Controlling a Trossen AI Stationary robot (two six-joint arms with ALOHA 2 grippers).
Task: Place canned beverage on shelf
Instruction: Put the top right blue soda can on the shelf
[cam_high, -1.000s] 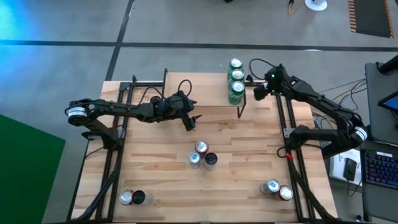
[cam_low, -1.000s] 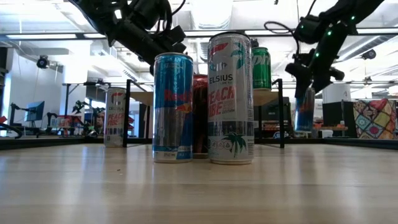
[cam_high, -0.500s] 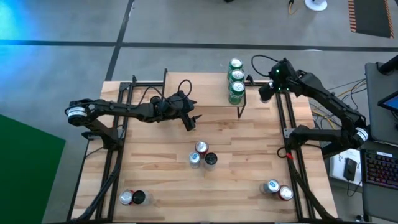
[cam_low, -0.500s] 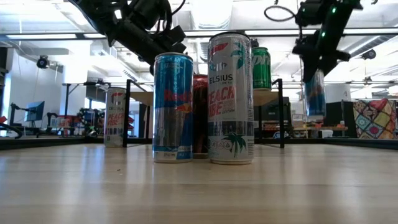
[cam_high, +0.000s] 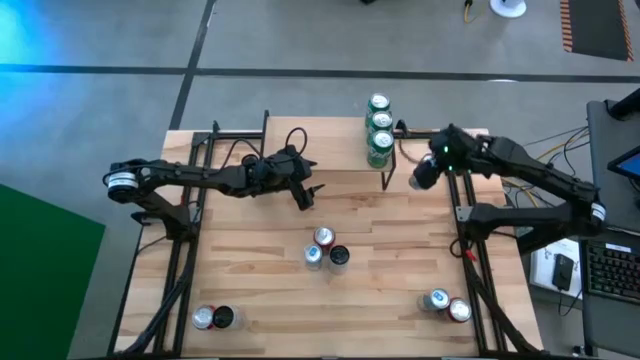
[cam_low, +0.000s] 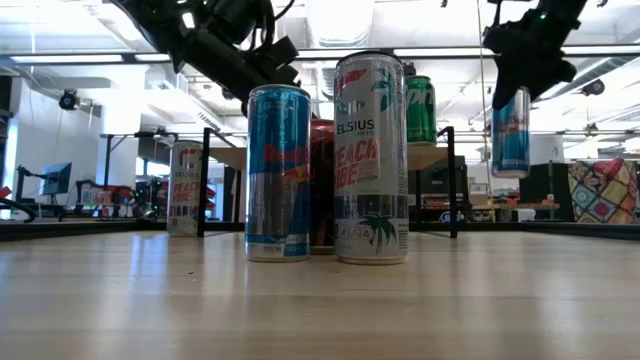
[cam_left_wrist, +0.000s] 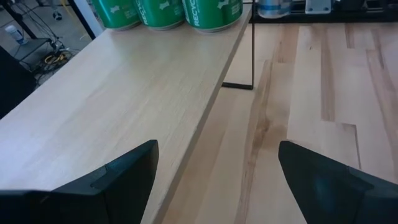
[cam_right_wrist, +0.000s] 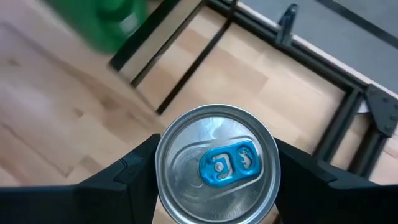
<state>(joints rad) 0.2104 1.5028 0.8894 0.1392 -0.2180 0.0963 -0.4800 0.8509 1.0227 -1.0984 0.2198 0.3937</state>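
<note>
One blue can (cam_low: 511, 131) hangs upright, clamped in my right gripper (cam_high: 424, 172). From it, the shelf (cam_high: 330, 150) end with three green cans (cam_high: 379, 132) lies just alongside and lower. My left gripper (cam_high: 303, 192), fingers apart, waits over the shelf's middle.

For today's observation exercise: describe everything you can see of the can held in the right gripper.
The can is a slim blue and silver aluminium drink can with a silver lid and blue pull tab. It hangs upright in the air, clamped by the right gripper, off the shelf's right end, touching nothing else.
</note>
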